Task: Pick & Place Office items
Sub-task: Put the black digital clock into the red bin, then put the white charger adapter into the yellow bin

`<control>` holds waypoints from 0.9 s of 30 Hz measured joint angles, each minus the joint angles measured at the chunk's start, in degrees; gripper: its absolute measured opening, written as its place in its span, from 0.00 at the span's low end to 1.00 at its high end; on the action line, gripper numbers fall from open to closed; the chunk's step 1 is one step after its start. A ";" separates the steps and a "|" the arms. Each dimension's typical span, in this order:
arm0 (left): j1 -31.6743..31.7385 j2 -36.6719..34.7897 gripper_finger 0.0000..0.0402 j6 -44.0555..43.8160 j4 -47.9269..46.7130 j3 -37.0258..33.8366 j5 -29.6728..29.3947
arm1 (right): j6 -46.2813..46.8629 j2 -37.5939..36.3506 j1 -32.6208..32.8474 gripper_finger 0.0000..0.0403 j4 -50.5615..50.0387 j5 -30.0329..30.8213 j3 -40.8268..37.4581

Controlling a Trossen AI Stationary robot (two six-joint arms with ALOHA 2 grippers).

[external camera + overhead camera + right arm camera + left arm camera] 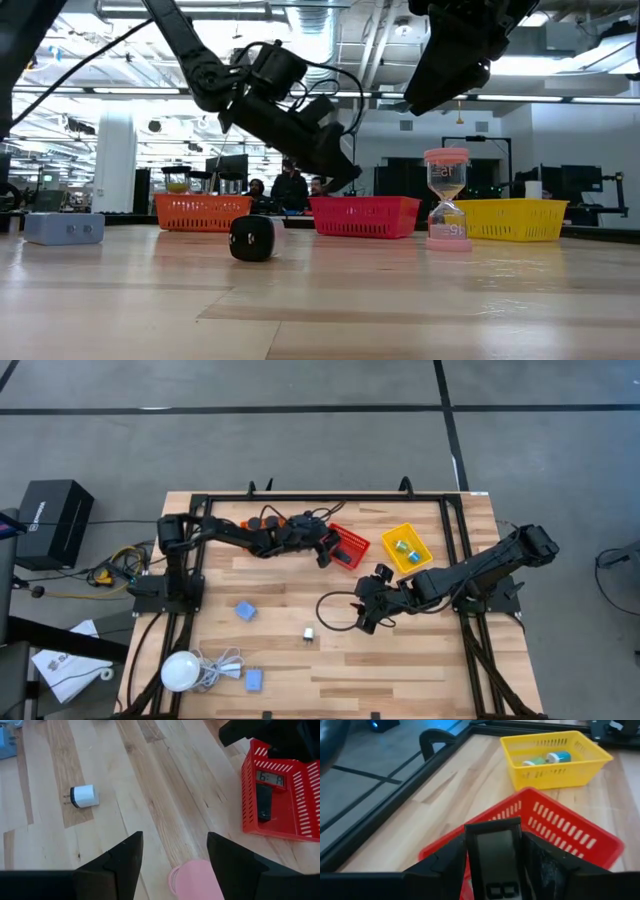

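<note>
Nearest us, the right gripper (172,857) hangs with fingers spread and empty above the pink hourglass (447,198), which stands upright on the table, apparently lined up for a grasp. Beyond, the left gripper (494,851) is clamped on a flat black clock (494,857) over the red basket (570,837), presumably to drop it in. Farthest, the yellow basket (555,772) already holds small cylinders.

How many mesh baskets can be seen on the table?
3: the orange basket sits under the left arm near the table's far edge, the red basket is beside it, and the yellow basket is further toward the right arm.
</note>
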 joint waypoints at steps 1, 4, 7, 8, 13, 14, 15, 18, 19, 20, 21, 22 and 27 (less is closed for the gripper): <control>0.19 0.00 0.45 0.00 -0.03 0.00 0.00 | 0.00 0.00 0.00 0.53 0.12 0.00 0.00; 0.64 0.00 0.46 -0.02 -0.04 -0.15 0.00 | 0.17 0.00 0.00 0.53 0.13 0.00 0.00; 0.66 -0.02 0.46 -0.02 -0.35 -1.02 -0.08 | 1.36 0.00 0.02 0.53 0.15 0.00 0.00; 0.66 -0.02 0.46 -0.02 -0.43 -1.18 -0.07 | 1.81 0.00 0.02 0.53 0.15 0.02 0.00; 0.62 -0.09 0.47 -0.07 -0.69 -1.81 0.00 | 1.99 0.00 0.04 0.53 0.17 0.02 0.00; 0.59 -0.13 0.47 -0.07 -0.76 -1.81 0.00 | 1.99 0.01 0.04 0.53 0.17 0.02 0.00; 0.54 -0.13 0.48 -0.05 -0.75 -1.81 0.00 | 1.99 0.00 0.04 0.53 0.17 0.02 0.00; 0.38 -0.13 0.49 -0.17 -0.87 -1.81 0.00 | 2.01 0.01 0.06 0.53 0.17 0.01 0.00; 0.16 -0.28 0.50 -0.19 -1.14 -1.81 0.09 | 2.01 0.00 0.13 0.53 0.17 0.00 0.00; -0.02 -0.55 0.51 -0.22 -1.64 -1.84 0.62 | 2.01 0.00 0.23 0.53 0.17 0.02 0.00; -0.31 -0.61 0.51 -0.43 -1.67 -1.84 1.46 | 2.02 0.01 0.36 0.53 0.17 0.01 0.00; -0.61 -0.70 0.52 -1.16 -1.84 -1.84 2.45 | 2.02 0.00 0.49 0.53 0.17 0.00 0.00; -2.95 -3.88 0.55 -1.61 -3.57 -1.93 4.61 | 2.03 0.00 1.68 0.53 0.31 0.02 0.00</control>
